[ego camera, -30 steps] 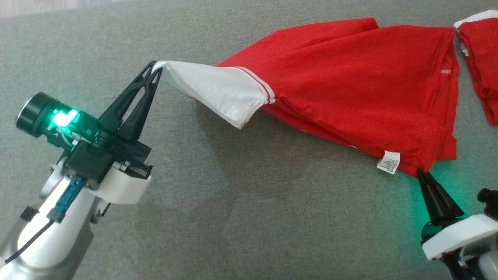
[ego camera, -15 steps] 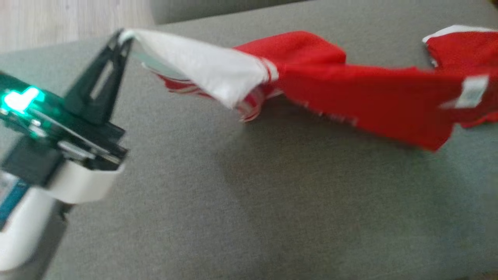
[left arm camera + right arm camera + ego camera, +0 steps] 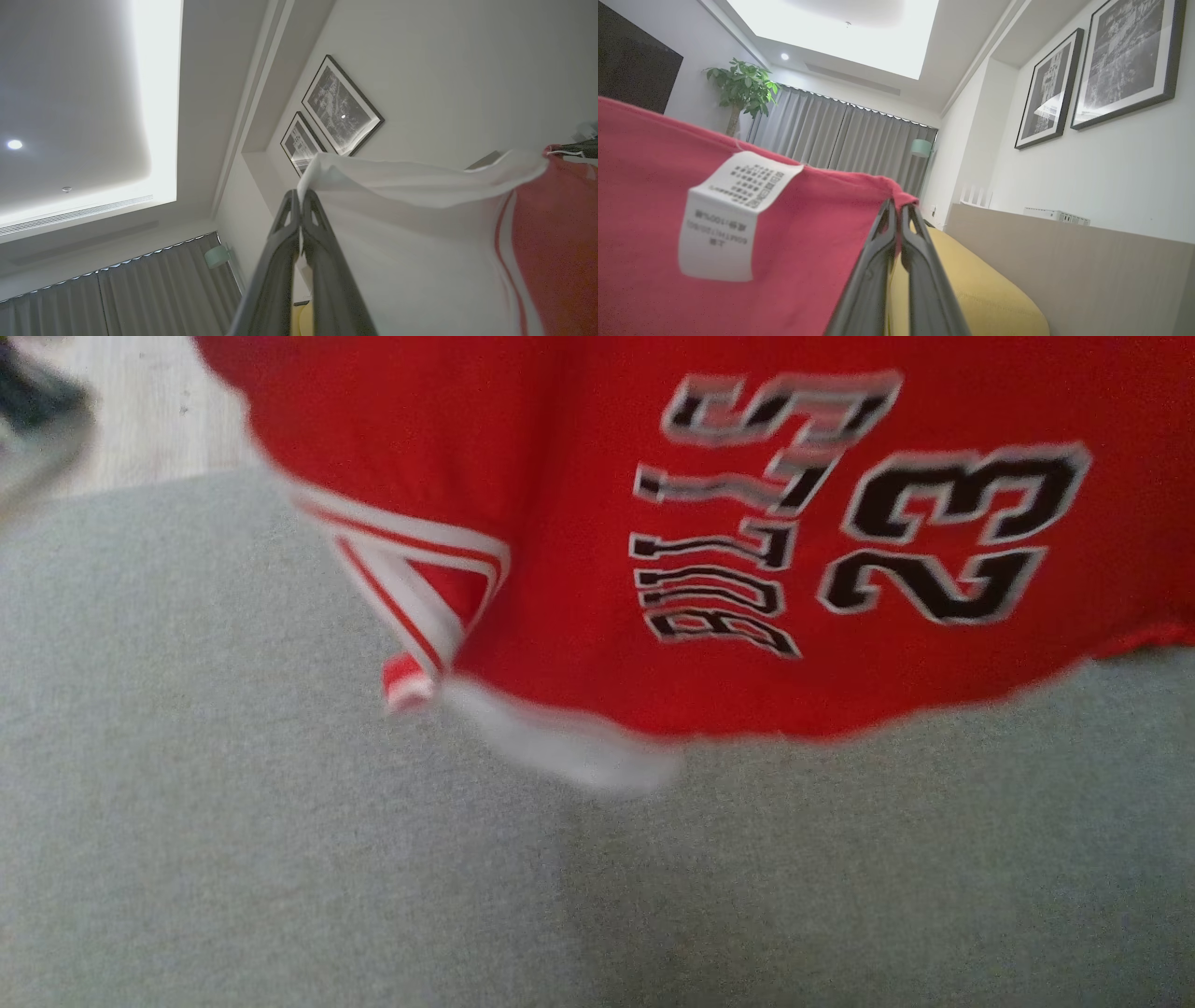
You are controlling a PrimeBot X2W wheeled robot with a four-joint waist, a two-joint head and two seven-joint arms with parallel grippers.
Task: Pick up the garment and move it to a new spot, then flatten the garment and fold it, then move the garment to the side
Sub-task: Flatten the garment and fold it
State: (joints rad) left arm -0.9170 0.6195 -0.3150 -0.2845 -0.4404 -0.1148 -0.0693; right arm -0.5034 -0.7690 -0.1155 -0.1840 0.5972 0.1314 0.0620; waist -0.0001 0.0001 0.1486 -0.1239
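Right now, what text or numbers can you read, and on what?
"23": on the red garment, turned sideways.
"BULLS": beside it, blurred, so only probable.
Care label on the garment's edge: print too small to read.

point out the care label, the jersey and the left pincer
care label point(image 3: 731, 219), right wrist view, middle of the white tag
jersey point(image 3: 579, 476), head view, red cloth left of the print
left pincer point(image 3: 301, 196), left wrist view, between its fingertips

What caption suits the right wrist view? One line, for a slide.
Right claw shut on the red garment's corner, its white care label in plain sight.
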